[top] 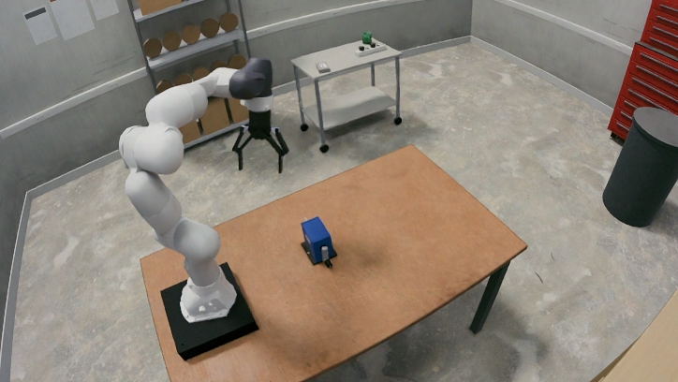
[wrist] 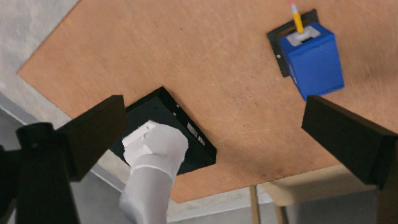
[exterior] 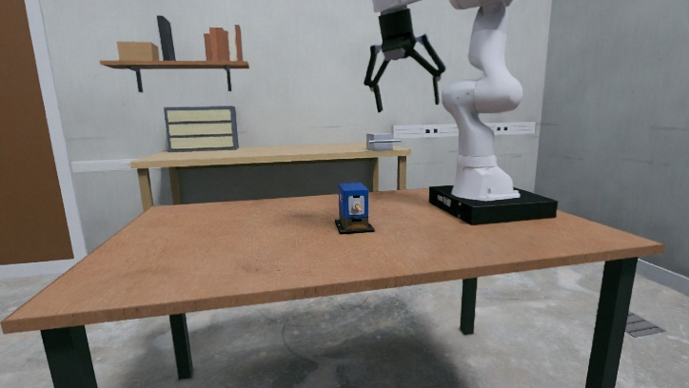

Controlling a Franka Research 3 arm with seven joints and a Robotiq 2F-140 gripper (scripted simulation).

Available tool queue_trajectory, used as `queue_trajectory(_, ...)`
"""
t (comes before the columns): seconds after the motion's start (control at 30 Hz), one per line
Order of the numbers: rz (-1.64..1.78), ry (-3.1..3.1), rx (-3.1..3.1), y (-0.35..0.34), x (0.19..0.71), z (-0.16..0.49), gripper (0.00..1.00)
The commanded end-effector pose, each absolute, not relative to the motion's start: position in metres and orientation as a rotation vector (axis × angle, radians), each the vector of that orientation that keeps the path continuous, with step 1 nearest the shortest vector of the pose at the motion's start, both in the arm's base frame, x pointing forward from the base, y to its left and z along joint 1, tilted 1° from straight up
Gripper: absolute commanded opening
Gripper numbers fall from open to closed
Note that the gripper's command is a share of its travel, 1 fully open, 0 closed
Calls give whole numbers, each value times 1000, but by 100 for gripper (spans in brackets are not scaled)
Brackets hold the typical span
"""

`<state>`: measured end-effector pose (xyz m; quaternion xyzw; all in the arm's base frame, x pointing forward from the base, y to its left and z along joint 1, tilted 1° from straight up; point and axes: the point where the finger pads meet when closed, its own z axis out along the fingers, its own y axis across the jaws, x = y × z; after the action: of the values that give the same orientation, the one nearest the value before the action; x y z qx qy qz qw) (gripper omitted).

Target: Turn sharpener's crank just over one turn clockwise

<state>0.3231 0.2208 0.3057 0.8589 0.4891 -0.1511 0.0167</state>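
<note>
A blue box-shaped sharpener (top: 316, 235) stands on a black base plate in the middle of the wooden table (top: 333, 265). It also shows in the exterior view (exterior: 353, 202) and at the upper right of the wrist view (wrist: 312, 62). A grey crank with a dark knob (top: 326, 259) hangs low on its near side in the top view. A yellow pencil (wrist: 297, 17) sticks out of one face. My gripper (top: 260, 161) is open and empty. It hangs high above the table, well apart from the sharpener, and also shows in the exterior view (exterior: 405, 98).
My arm's black base block (top: 206, 315) sits at the table's near left corner. A metal cart (top: 348, 80), a shelf rack (top: 189, 51), a dark barrel (top: 645, 166) and a red tool cabinet (top: 650, 66) stand around the room. A side bench (exterior: 269, 156) stands behind the table.
</note>
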Motion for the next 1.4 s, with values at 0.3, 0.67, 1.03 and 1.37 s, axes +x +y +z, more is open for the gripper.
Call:
queue_trajectory(0.3,-392,1038,2883,206,363,320,100)
queue_trajectory(0.67,-329,707,2989,186,399,334,100)
queue_trajectory(1.03,-270,381,3057,163,432,347,100)
queue_trajectory(1.37,-225,128,3085,143,455,357,100)
